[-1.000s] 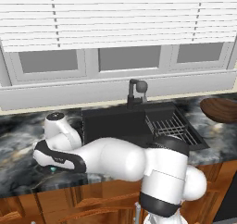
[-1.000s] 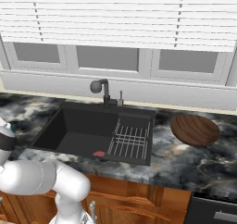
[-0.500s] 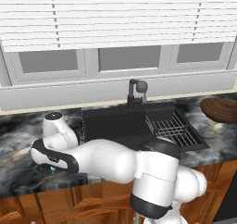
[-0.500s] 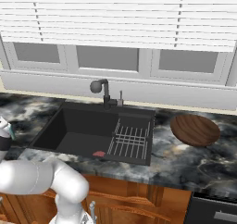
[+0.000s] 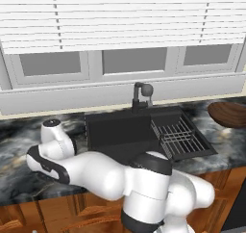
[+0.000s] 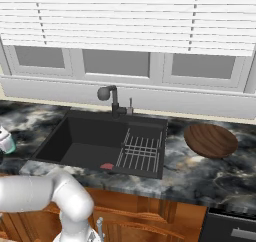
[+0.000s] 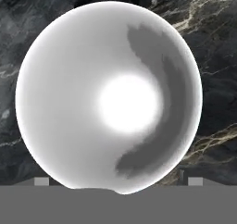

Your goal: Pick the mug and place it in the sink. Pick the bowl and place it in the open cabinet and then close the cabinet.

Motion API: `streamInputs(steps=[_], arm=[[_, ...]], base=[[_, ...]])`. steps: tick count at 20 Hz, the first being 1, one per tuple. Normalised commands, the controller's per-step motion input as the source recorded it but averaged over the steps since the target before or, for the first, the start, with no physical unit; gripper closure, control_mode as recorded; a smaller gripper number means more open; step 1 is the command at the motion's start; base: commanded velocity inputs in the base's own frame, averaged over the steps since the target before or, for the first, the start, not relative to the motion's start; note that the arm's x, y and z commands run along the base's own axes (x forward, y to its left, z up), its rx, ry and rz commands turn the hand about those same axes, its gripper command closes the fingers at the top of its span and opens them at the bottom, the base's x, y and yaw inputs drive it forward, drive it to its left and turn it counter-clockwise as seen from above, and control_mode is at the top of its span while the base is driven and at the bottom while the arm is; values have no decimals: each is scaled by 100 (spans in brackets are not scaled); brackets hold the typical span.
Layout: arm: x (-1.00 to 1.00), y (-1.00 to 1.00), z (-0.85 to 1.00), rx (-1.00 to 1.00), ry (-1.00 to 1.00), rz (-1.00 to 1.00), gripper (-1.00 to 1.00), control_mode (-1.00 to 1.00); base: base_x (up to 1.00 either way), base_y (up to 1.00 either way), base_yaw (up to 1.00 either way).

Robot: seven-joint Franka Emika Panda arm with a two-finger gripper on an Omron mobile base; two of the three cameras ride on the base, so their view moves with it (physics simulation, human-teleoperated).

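Note:
The mug (image 7: 109, 98) is seen from straight above in the hand view as a big white round interior on the dark marble counter. My gripper (image 7: 118, 181) hangs right over it, open, its fingertips (image 7: 41, 181) set wide apart on either side of the rim. From the right base view my white and teal wrist shows at the far left edge, left of the sink (image 6: 85, 136). The brown wooden bowl (image 6: 210, 140) lies on the counter right of the sink (image 5: 120, 131), also bowl (image 5: 228, 114). The cabinet is out of view.
A dark faucet (image 6: 112, 98) stands behind the basin and a light grey wire rack (image 6: 142, 153) fills its right side. A small red item (image 6: 106, 166) lies on the basin floor. Windows with white blinds run along the back wall.
The arm has reached further left and lower over the counter left of the sink. Bowl and sink have not moved.

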Motion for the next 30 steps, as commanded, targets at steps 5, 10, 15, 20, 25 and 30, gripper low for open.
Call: streamInputs(steps=[5,10,15,20,25,30], arm=[[22,22,-23,0,0,0,100,-100],[-1,3,-15,0,0,-1,100,-100],[-12,-15,-23,0,1,-1,100,-100],[-28,-25,-12,0,1,-9,100,-100],[-50,-4,16,-3,-12,-8,100,-100],[-24,-51,71,-8,-40,-2,100,-100]], base=[[0,0,0],[0,0,0],[0,0,0],[0,0,0],[0,0,0],[0,0,0]])
